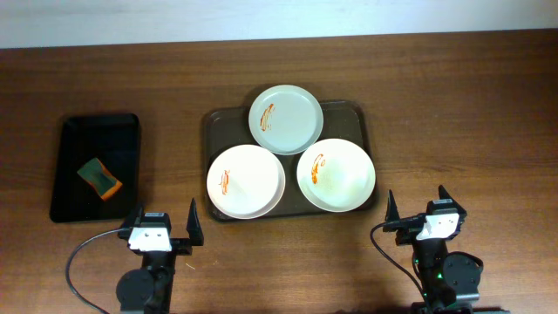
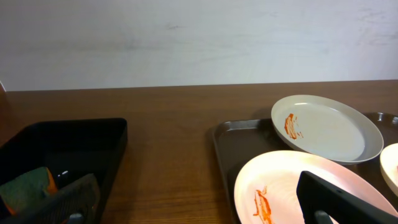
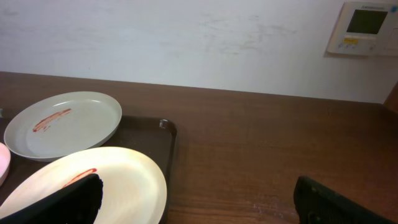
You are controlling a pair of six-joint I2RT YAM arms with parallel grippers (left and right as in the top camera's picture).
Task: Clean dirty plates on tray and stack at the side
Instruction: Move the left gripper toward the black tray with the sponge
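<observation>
Three white plates lie on the dark brown tray (image 1: 218,122): a greyish one at the back (image 1: 286,119), one at front left (image 1: 246,180) and one at front right (image 1: 336,174). Each bears an orange-red smear. My left gripper (image 1: 162,225) is open and empty near the table's front edge, left of the tray. Its wrist view shows the front-left plate (image 2: 280,186) and the back plate (image 2: 326,127). My right gripper (image 1: 425,214) is open and empty, just right of the tray's front corner. Its wrist view shows the front-right plate (image 3: 118,183) and back plate (image 3: 62,124).
A smaller black tray (image 1: 78,139) at the left holds a green and orange sponge (image 1: 98,177), also seen in the left wrist view (image 2: 28,190). A white wall with a thermostat panel (image 3: 365,28) stands behind the table.
</observation>
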